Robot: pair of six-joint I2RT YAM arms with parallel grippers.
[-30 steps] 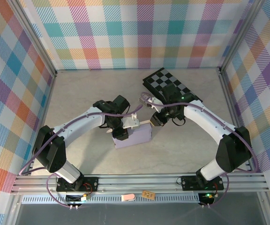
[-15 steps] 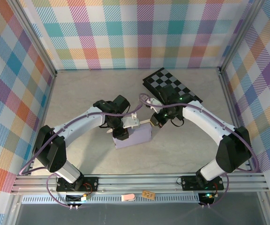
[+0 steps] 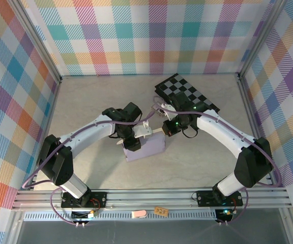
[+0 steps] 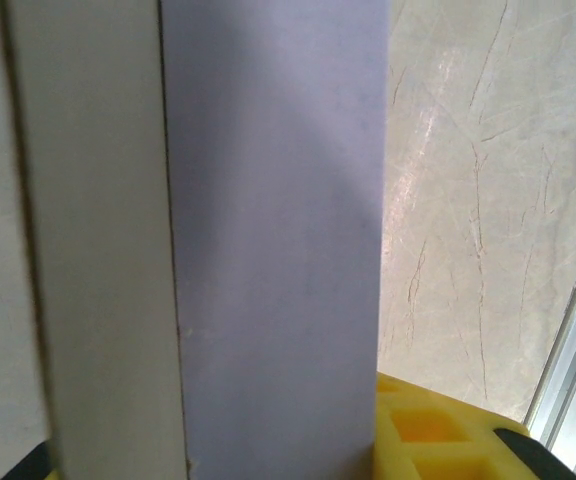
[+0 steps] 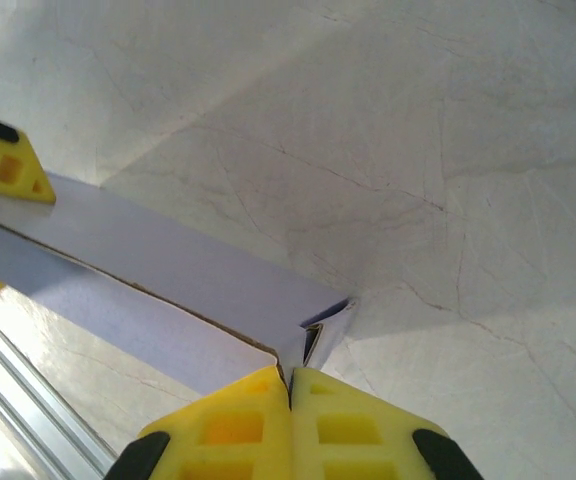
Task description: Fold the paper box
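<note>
paper box, right fingers closed at corner

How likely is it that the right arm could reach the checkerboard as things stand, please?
Probably yes: the checkerboard lies just beyond the right pincer with nothing standing between them, though that pincer is shut at a corner of the paper box.

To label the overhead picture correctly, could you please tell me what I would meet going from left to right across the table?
Left arm's elbow → left gripper → box → right gripper → right arm's elbow.
</note>
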